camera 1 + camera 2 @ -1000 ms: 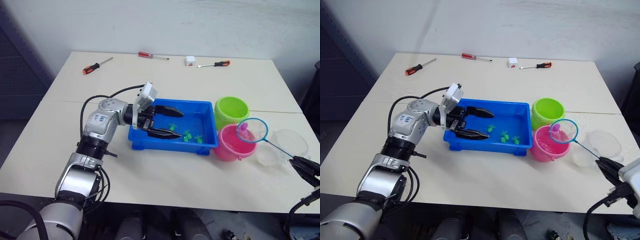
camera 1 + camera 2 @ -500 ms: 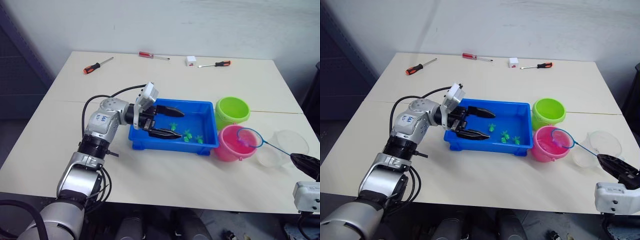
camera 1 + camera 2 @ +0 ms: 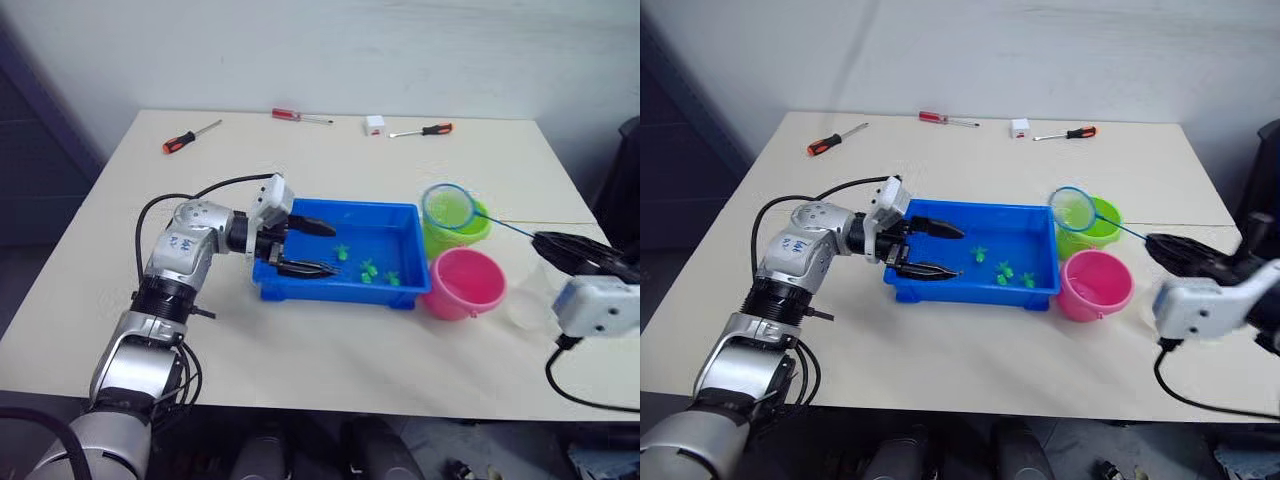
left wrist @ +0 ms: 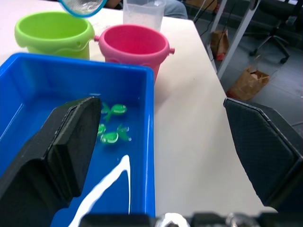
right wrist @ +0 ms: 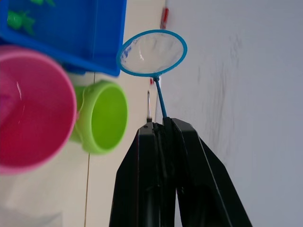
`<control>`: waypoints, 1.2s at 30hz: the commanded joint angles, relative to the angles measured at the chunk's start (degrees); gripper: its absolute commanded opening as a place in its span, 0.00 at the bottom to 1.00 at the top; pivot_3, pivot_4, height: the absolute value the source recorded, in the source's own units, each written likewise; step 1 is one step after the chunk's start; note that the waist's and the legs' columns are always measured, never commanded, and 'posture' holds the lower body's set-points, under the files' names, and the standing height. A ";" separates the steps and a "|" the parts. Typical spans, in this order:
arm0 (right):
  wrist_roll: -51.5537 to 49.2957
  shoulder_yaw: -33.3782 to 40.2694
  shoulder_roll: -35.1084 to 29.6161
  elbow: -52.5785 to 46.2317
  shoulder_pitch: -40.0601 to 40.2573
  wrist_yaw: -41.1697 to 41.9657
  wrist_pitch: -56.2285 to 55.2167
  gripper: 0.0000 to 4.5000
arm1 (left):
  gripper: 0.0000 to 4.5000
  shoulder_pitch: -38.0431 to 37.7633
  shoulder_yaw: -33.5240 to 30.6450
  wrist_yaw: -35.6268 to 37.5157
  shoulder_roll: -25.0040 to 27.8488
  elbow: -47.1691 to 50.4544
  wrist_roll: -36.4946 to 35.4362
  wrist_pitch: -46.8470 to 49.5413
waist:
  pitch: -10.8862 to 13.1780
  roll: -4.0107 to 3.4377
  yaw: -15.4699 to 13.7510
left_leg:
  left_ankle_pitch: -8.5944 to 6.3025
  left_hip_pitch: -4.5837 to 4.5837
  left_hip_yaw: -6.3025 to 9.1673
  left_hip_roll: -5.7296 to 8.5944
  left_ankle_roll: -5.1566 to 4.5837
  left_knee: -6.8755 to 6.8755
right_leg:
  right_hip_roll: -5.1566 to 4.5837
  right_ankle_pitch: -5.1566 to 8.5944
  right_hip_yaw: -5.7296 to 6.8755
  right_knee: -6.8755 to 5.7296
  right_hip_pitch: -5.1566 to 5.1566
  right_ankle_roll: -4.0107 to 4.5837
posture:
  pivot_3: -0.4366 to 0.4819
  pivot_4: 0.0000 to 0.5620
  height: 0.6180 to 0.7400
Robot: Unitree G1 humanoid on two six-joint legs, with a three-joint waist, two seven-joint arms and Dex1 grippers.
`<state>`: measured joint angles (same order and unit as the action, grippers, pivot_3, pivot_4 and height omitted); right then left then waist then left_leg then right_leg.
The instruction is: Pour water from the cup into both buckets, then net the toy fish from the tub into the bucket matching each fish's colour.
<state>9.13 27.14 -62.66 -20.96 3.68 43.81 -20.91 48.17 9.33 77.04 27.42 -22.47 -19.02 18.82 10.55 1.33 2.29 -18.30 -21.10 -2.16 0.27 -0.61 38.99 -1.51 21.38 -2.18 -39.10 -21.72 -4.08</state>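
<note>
The blue tub [image 3: 330, 294] sits mid-table with four green toy fish [image 3: 369, 268] in shallow water. My left gripper [image 3: 316, 248] reaches in over the tub's left end, open and holding nothing. At the tub's right end stand the green bucket [image 3: 460, 232] and, nearer me, the pink bucket [image 3: 466, 283]. My right gripper [image 3: 543, 241] is shut on the net's thin handle. The net hoop [image 3: 448, 206] hovers over the green bucket's left rim, and its mesh [image 5: 152, 53] looks empty. The clear cup [image 4: 143, 12] stands just right of the pink bucket.
Three screwdrivers [image 3: 192, 136] [image 3: 300, 116] [image 3: 425, 130] and a small white box [image 3: 375, 124] lie along the table's far edge. Bare tabletop [image 3: 330, 355] stretches in front of the tub. The table's right edge is close behind the cup.
My right gripper has swung the net from over the pink bucket to above the green bucket. The pink fish seen in the mesh a second ago is gone from it. The left gripper has moved a little.
</note>
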 commanded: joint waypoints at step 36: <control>0.34 -39.68 -5.63 38.07 -48.00 22.91 -23.09 0.00 | 0.99 -10.07 -3.73 -9.70 5.90 23.64 -5.52 11.98 | 0.07 -0.11 -0.48 | -0.15 -0.21 0.11 0.00 -0.21 0.04 | -0.19 0.00 0.23 0.41 0.05 -0.01 | 0.48 0.27 1.00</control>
<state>8.37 -14.75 -67.34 16.66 -42.77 67.44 -43.62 37.64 6.68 67.48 33.52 -0.49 -23.45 31.19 10.61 1.22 1.81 -18.44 -21.30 -2.04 0.27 -0.82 39.02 -1.70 21.39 -1.95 -38.68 -21.67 -4.08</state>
